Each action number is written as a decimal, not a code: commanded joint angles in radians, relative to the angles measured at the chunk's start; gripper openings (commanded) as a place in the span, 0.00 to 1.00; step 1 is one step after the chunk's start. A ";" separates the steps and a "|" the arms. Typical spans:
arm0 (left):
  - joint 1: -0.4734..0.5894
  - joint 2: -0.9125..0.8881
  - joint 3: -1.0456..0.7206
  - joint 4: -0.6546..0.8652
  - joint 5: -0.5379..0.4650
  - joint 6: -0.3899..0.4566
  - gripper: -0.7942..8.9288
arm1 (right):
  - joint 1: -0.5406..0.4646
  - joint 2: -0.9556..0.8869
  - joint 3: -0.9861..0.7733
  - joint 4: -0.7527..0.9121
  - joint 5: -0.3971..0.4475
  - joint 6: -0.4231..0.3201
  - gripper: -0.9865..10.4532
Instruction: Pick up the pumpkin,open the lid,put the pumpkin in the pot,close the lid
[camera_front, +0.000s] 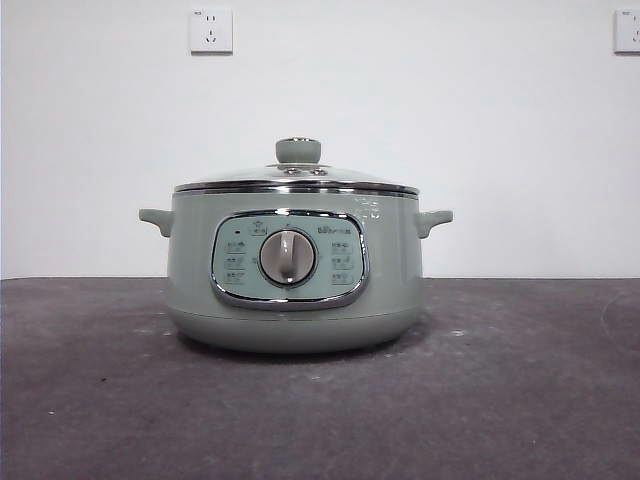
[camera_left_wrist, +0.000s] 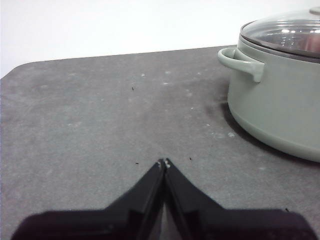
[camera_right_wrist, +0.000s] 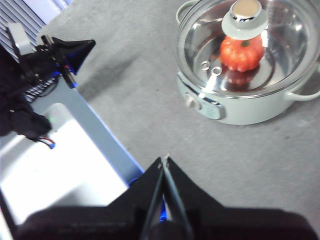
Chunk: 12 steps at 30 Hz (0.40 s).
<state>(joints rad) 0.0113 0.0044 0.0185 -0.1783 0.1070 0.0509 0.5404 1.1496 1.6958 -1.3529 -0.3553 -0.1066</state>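
The sage-green pot (camera_front: 295, 265) stands in the middle of the dark table with the glass lid (camera_front: 297, 172) closed on it. In the right wrist view the orange pumpkin (camera_right_wrist: 242, 53) lies inside the pot (camera_right_wrist: 240, 107), seen through the lid (camera_right_wrist: 246, 17). The pot also shows in the left wrist view (camera_left_wrist: 275, 107), with the lid (camera_left_wrist: 287, 32) on top. My left gripper (camera_left_wrist: 164, 163) is shut and empty, low over the table beside the pot. My right gripper (camera_right_wrist: 164, 159) is shut and empty, raised high and away from the pot.
The left arm (camera_right_wrist: 52, 52) shows in the right wrist view above the table's front edge. A blue-edged white panel (camera_right_wrist: 60, 155) lies beyond that edge. Two wall sockets (camera_front: 211, 30) hang on the white wall behind.
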 joint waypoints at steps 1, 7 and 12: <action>0.003 -0.003 -0.016 -0.001 -0.002 -0.006 0.08 | -0.077 -0.048 -0.005 0.030 0.008 -0.115 0.09; 0.003 -0.003 -0.016 -0.001 -0.002 -0.006 0.08 | -0.265 -0.209 -0.093 0.270 -0.169 -0.107 0.09; 0.003 -0.003 -0.016 -0.001 -0.002 -0.006 0.08 | -0.396 -0.389 -0.308 0.430 -0.096 -0.105 0.09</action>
<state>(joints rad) 0.0113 0.0044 0.0185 -0.1783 0.1066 0.0509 0.1627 0.7849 1.4567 -0.9565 -0.4648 -0.2039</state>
